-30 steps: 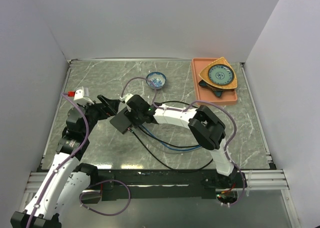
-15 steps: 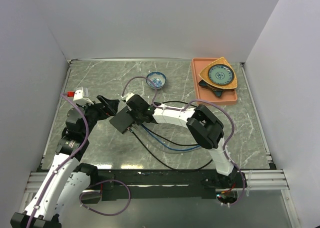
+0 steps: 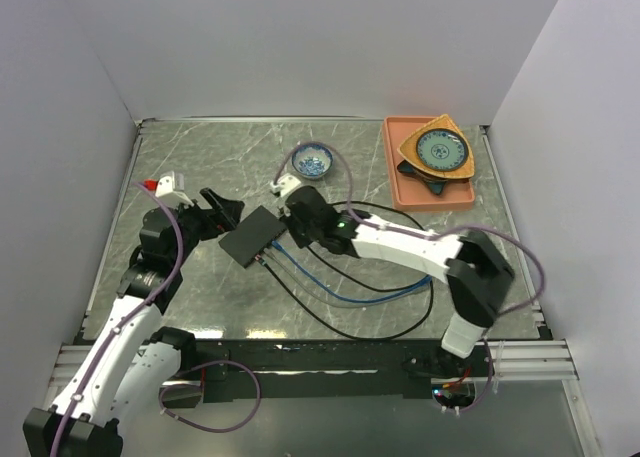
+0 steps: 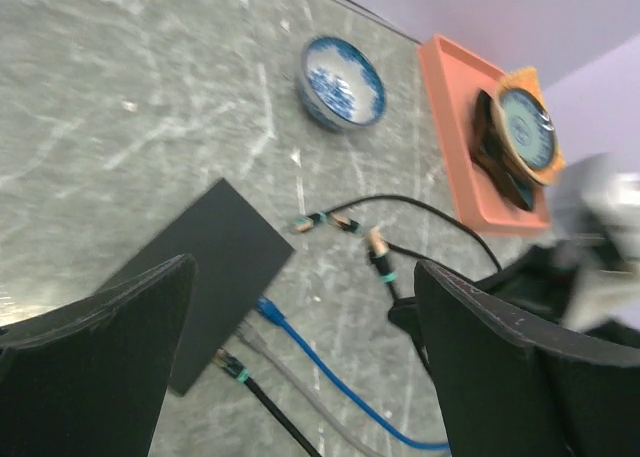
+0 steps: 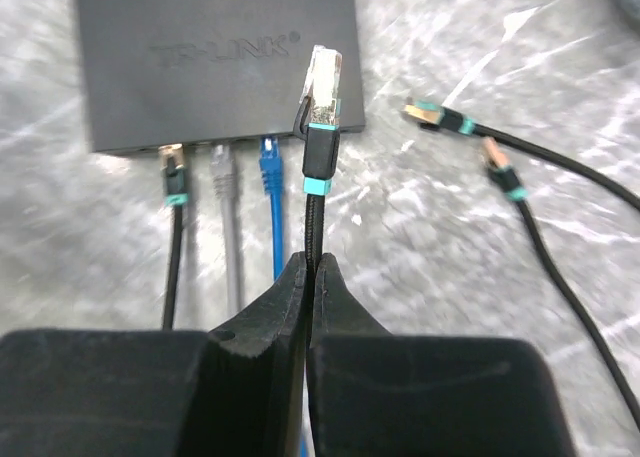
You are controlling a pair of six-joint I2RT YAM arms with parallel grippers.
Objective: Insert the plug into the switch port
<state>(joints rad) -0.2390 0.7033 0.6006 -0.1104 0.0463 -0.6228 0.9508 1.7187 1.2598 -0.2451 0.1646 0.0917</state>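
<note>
The right gripper has its jaws pressed together on a thin black cable, a little way behind the teal band at its end. The clear plug stands out beyond the fingertips. In the right wrist view its tip shows against the top face of the switch, near the right end of the socket edge, and it is not in a socket. Whether it touches the box cannot be told.

Along that edge three leads are already plugged in side by side: a black lead, a grey lead and a blue lead, the blue one just beside the held plug. Two loose plugs on black cables lie on the grey marbled table to the right, apart from the switch.

The left gripper has its jaws spread wide with nothing between them; it hangs over the far side of the switch, opposite the sockets.

Further back a small blue-patterned bowl sits on the table, and at the back right corner an orange tray holds a stack of plates
</note>
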